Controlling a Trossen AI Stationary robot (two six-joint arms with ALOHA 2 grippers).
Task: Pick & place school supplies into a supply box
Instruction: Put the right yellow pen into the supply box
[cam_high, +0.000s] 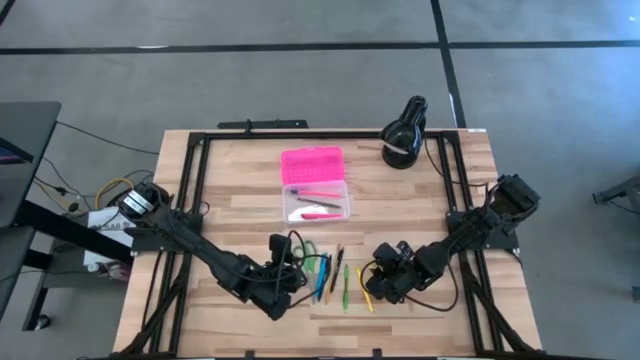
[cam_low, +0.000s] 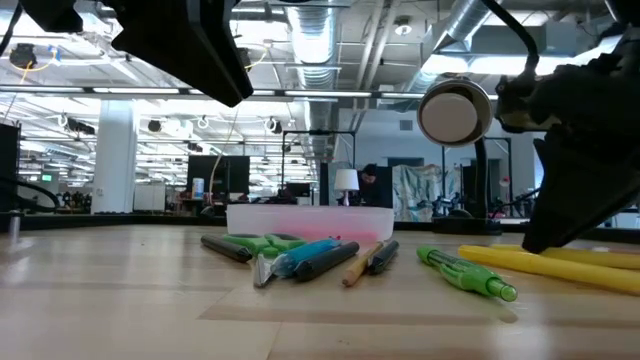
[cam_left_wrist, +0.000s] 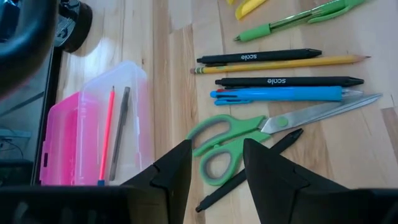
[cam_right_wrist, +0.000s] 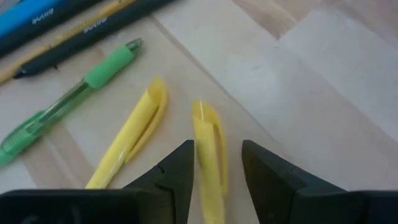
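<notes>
Both grippers hang low over the near part of the pale, plank-grained wooden table (cam_high: 240, 180), each with its two dark wedge-shaped fingers spread and nothing held between them. Left gripper (cam_left_wrist: 216, 165) hovers above the green plastic loop handles of the scissors (cam_left_wrist: 261, 134), whose flat metal blades lie closed and point away along the wood; a slim black pen (cam_left_wrist: 249, 168) lies slanting just beside the handles. Right gripper (cam_right_wrist: 211, 165) straddles one glossy yellow pen (cam_right_wrist: 210, 162), its fingers on either side of the barrel without pinching it, while a second yellow pen (cam_right_wrist: 134, 137) lies just beside at an angle. Near them rests a translucent green pen (cam_right_wrist: 65, 106) with a soft-looking green grip. Farther back on the table sits the supply box (cam_high: 316, 199), a rectangular clear plastic base with its bright pink textured lid (cam_high: 312, 165) swung open, holding a thin red pencil (cam_left_wrist: 107, 134) and a grey pen (cam_left_wrist: 120, 134).
</notes>
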